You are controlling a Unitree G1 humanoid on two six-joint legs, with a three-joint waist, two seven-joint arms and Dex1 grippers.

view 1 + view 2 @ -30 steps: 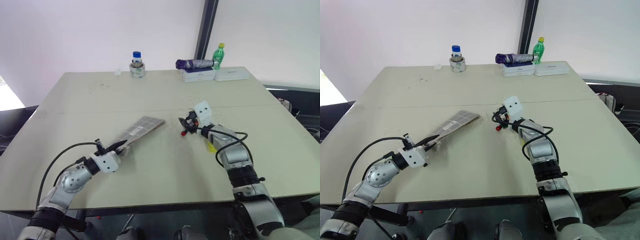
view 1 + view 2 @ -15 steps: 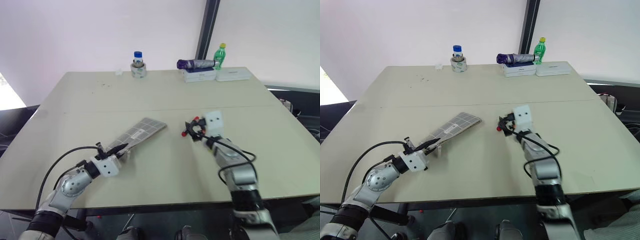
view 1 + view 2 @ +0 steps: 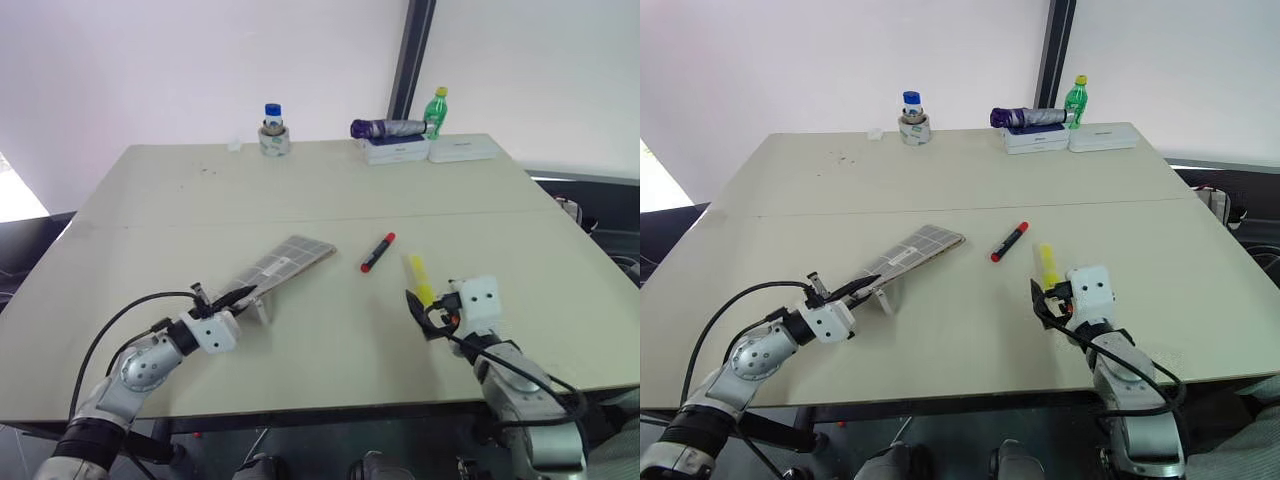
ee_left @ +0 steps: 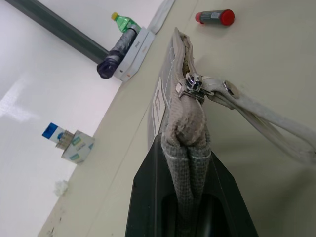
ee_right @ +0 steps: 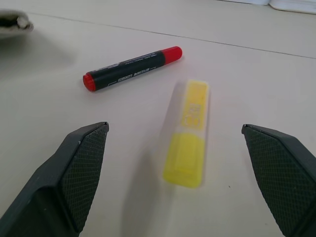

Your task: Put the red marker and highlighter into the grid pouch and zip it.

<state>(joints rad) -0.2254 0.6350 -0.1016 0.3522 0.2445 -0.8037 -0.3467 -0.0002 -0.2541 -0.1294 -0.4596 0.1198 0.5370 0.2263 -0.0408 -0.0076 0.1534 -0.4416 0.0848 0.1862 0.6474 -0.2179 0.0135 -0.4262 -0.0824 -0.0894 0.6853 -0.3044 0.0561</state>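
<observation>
While the left gripper (image 3: 237, 297) stays out of the question as a spare hand, its jaws clamped on one end of the flat grey fabric grid pouch (image 3: 283, 264) with white grid lines, the pouch slants up off the pale tabletop (image 3: 300, 190) from its far end. Soft cloth like this will likely sag and fold, so the pinch at the end beside the metal zipper slider (image 4: 192, 85) and its pale pull strap (image 4: 261, 123) seems a sensible hold. Just right of the pouch lies the short red marker (image 3: 377, 252), black-bodied with red cap and end. Near it lies the stubby translucent yellow highlighter (image 3: 420, 278). Both look light, rigid and smooth, liable to roll or slip; gripping each across the middle of the barrel should work best. Farthest right, the right gripper (image 3: 428, 313) sits just short of the highlighter, jaws wide apart and empty.
</observation>
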